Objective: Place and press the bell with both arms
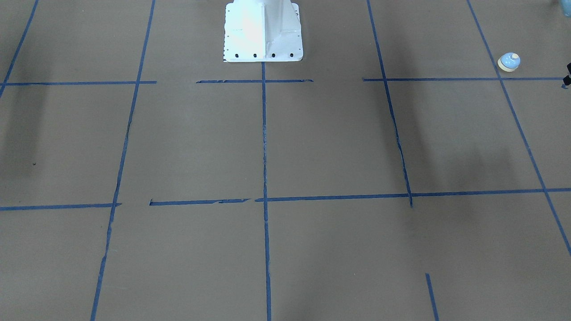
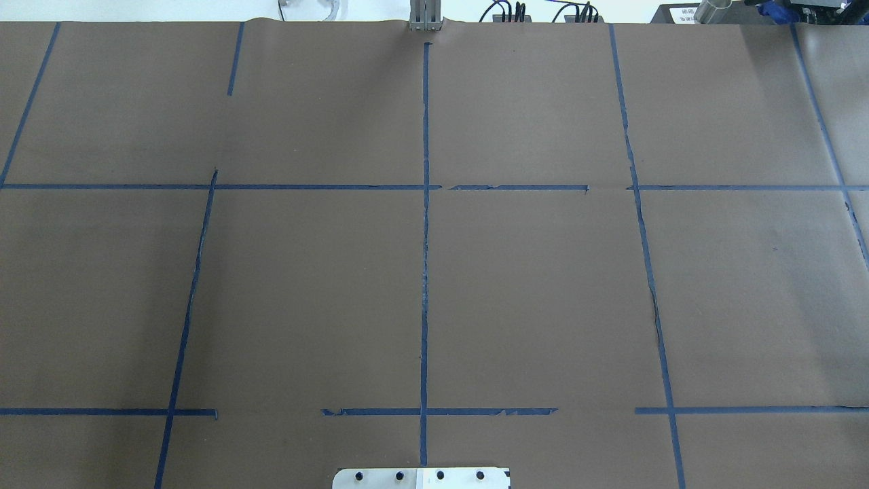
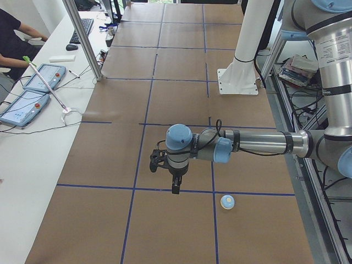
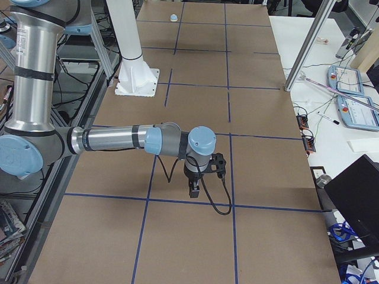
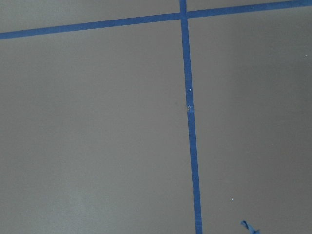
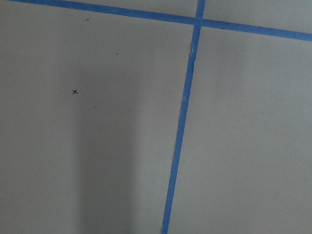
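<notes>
We find the bell (image 3: 227, 202) upright on the worktop (image 3: 181, 66). It sits near the left end effector (image 3: 175, 188), on the robot's side of it and not touching, and well apart from the right end effector (image 4: 193, 190). Both end effectors appear only in side views, and both are parted.

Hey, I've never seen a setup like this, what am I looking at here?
A robot's left arm and right arm reach over a table covered in brown paper with blue tape lines. Two pictures look down from above, two from the table's ends, and two from wrist cameras, showing only paper and tape. The left claw and right claw hang above the table; neither seems to hold anything, and both are open. A small blue bell sits on the paper near the left claw.
</notes>
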Motion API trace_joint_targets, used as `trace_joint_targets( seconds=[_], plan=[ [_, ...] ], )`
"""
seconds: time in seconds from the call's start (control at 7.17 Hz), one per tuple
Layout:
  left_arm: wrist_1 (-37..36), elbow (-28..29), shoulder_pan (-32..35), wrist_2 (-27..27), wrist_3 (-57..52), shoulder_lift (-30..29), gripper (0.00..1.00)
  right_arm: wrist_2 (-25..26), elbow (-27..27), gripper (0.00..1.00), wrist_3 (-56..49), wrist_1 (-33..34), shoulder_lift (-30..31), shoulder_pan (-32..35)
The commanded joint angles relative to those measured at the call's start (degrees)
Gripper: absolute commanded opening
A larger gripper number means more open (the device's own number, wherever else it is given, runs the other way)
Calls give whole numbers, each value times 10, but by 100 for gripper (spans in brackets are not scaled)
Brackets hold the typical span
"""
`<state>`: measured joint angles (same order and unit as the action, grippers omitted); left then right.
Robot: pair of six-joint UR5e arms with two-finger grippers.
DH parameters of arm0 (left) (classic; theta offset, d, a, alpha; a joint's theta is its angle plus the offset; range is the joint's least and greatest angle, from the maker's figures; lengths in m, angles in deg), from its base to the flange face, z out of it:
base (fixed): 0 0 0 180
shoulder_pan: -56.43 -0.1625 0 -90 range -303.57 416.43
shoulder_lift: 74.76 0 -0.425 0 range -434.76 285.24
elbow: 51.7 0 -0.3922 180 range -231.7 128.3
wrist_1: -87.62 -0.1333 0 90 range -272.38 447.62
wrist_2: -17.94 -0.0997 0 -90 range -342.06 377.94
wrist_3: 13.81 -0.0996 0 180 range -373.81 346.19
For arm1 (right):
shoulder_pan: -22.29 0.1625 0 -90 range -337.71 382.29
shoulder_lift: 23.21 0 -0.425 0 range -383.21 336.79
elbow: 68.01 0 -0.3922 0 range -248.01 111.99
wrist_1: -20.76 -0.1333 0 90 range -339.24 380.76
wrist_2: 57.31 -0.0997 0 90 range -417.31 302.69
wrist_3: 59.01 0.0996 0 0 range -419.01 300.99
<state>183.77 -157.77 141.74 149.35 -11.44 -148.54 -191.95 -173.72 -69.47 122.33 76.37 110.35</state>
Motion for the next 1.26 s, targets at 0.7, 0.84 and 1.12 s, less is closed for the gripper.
trace_joint_targets(
  seconds=[0.7,0.84,1.12],
  plan=[
    [-2,-6,-1,1,7,2,100,-3,0,100,0,-1,0,0],
    [0,-5,-1,1,6,1,100,-4,-3,100,1,-1,-1,0],
    [18,-7,-2,2,0,20,100,-11,0,100,-1,-2,0,-6]
  ],
)
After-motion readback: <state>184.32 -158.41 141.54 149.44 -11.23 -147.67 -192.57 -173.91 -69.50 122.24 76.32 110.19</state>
